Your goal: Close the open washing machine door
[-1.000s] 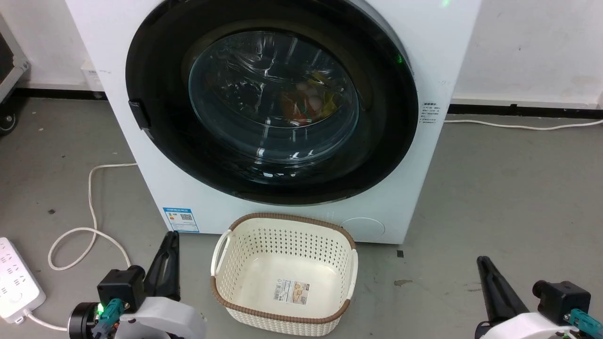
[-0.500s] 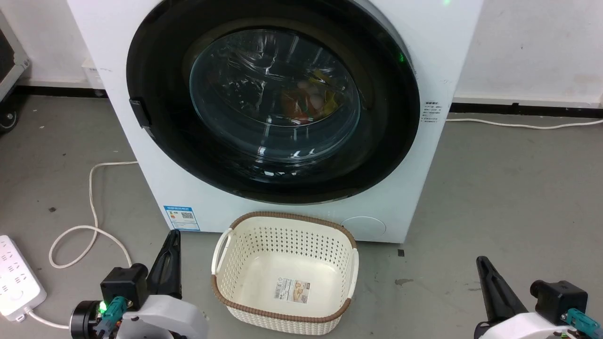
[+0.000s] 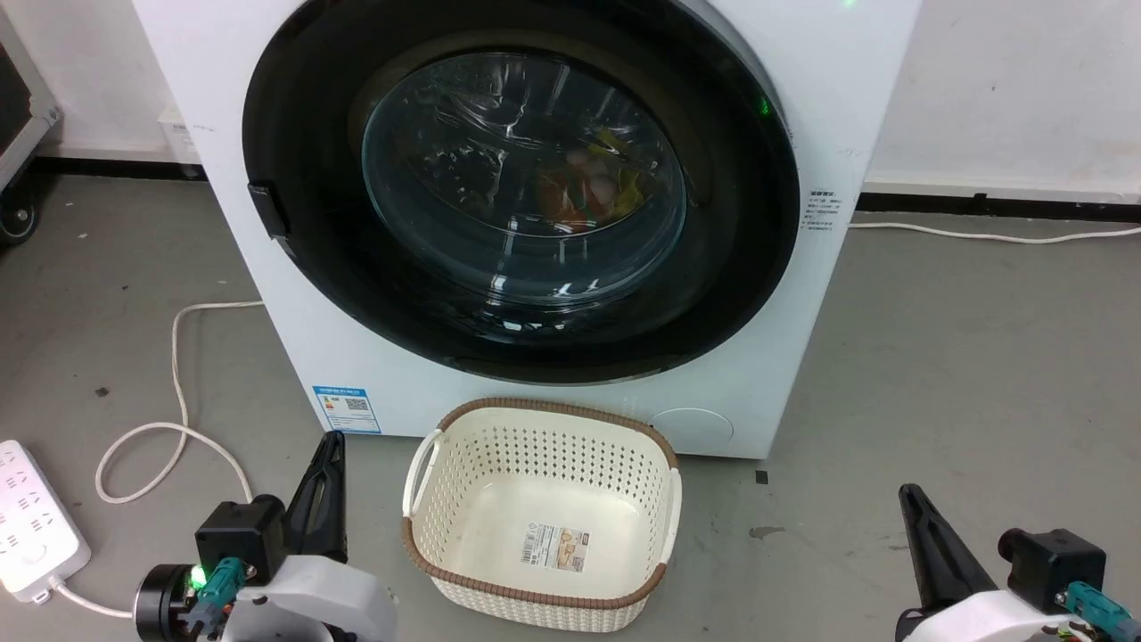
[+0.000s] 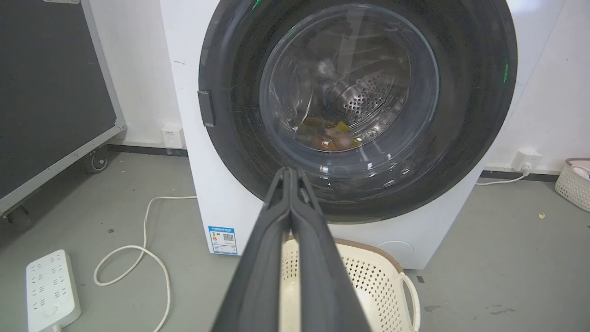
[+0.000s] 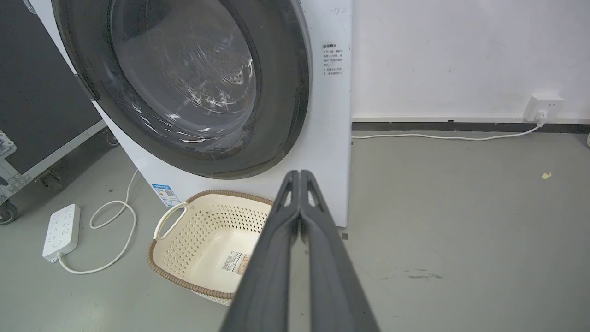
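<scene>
The washing machine (image 3: 807, 339) stands white and wide in front of me. Its washing machine door (image 3: 735, 267), black-rimmed with a bulging glass window, lies flat against the machine's front with no gap showing. Colourful laundry shows through the glass. In the left wrist view the door (image 4: 230, 152) fills the machine's front, and from the right the door (image 5: 281, 115) also looks flush. My left gripper (image 3: 332, 439) is low at the left, shut and empty, well short of the machine. My right gripper (image 3: 906, 490) is low at the right, also shut and empty. Both sets of fingers point at the machine (image 4: 289, 170) (image 5: 299, 172).
A cream perforated basket (image 3: 419, 544) with a brown rim stands empty on the floor right under the door, between my grippers. A white power strip (image 3: 36, 517) and its looping cable (image 3: 178, 392) lie at the left. A black wheeled case (image 4: 50, 92) stands at the far left.
The whole head picture has shifted slightly, so the camera has moved. The door stays flat against the machine and both grippers stay shut.
</scene>
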### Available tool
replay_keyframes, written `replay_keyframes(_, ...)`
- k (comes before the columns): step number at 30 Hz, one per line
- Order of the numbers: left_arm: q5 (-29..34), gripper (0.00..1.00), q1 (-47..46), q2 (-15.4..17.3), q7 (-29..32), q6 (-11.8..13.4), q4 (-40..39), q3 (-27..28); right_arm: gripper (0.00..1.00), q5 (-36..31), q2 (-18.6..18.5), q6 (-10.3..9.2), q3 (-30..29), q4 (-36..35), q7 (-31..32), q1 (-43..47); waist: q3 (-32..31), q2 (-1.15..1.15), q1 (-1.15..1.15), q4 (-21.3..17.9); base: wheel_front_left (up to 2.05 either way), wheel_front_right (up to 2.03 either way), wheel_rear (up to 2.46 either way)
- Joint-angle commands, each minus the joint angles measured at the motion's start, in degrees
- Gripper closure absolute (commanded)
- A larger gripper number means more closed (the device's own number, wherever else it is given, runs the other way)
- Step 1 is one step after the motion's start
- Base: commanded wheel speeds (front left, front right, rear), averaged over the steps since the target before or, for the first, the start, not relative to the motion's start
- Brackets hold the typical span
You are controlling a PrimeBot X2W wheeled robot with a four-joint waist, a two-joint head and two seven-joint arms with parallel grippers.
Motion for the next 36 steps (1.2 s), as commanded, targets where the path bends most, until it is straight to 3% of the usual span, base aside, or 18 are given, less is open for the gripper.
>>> replay_keyframes(1,0.8,1.0,0.6,-0.3,0.3,-0.3,-0.3,0.4,1.0,-0.6,0.0,-0.01,0.1,-0.4,0.2,-0.9,0.0,0.0,0.0,0.0,0.0,0.0,0.0)
replay_keyframes(36,6.6,1.0,1.2,-3.6,3.2,-2.5,-1.9,3.6,1.0,-4.2,0.1,-0.02,0.7,-1.3,0.8,-2.1,0.7,0.0,0.0,0.8,0.0,0.0,0.0)
